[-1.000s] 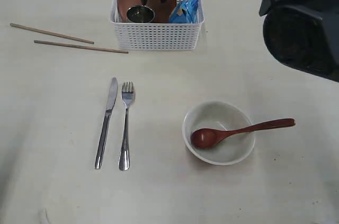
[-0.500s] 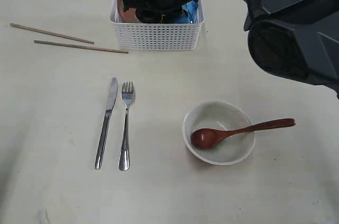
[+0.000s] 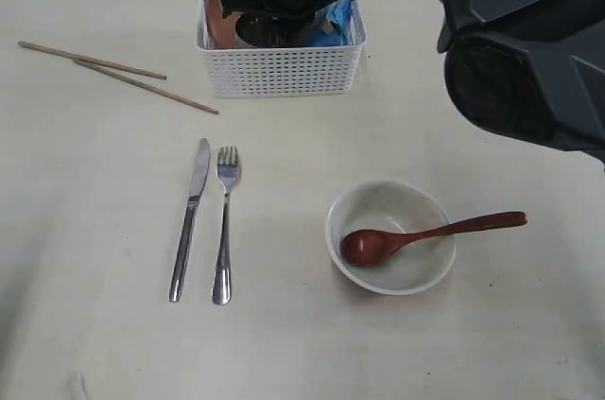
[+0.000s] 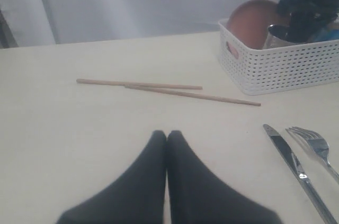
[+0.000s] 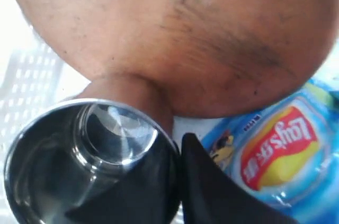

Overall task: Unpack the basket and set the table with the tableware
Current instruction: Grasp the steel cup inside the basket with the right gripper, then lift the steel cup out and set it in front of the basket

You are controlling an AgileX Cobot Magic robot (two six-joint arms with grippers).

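Grip status: we are clamping the right end effector (image 5: 179,152) on the rim of the steel cup (image 5: 47,171), inside the basket (image 3: 284,74) beside the brown plate (image 5: 159,33). We are holding the left end effector (image 4: 166,135) clenched over the surface (image 4: 79,144).

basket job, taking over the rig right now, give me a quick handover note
Left gripper: shut, empty, over the table.
Right gripper: down in the basket, shut on the rim of the steel cup.
Done, out on the table: knife, fork, bowl with the spoon in it, chopsticks.
In the basket: plate, cup, snack packet.
Left: lift out cup and plate.
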